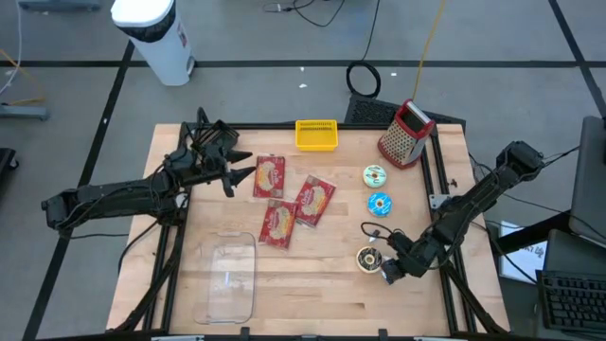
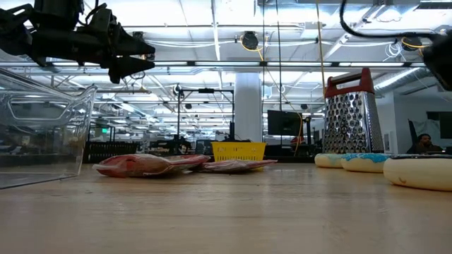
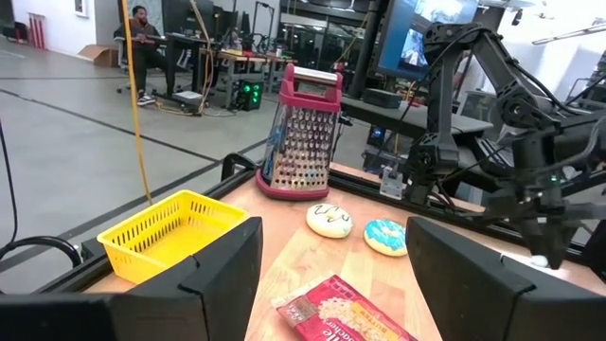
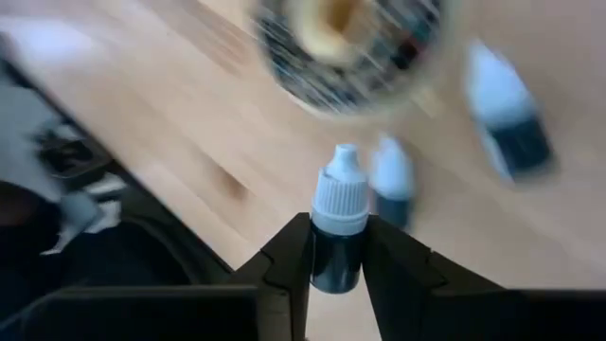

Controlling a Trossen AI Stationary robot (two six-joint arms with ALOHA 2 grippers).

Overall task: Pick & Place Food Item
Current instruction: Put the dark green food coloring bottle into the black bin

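Note:
My right gripper (image 4: 338,251) is near the table's right front (image 1: 388,271), shut on a small dark bottle with a white cap (image 4: 338,227). A dark-striped donut (image 1: 369,259) lies on the wood just left of it and shows blurred in the right wrist view (image 4: 346,43). Two more donuts (image 1: 375,174) (image 1: 379,204) lie farther back. Three red packets (image 1: 270,175) (image 1: 315,199) (image 1: 277,224) lie flat mid-table. My left gripper (image 1: 232,169) hangs open above the table's far left, level, left of the packets (image 3: 346,313). My right gripper pinches the bottle's dark body (image 4: 336,265) between its two fingers. The white cap (image 4: 339,194) sticks out past the fingertips, pointing away from the gripper. The fingers slant down toward the table, and the bottle is clear of the wood.
A clear plastic container (image 1: 227,279) sits at the near left. A yellow basket (image 1: 316,134) and a red-framed grater (image 1: 405,133) stand at the far edge. Two more small bottles (image 4: 393,189) (image 4: 507,123) show blurred on the wood by the donut. Bare wood lies in the near middle.

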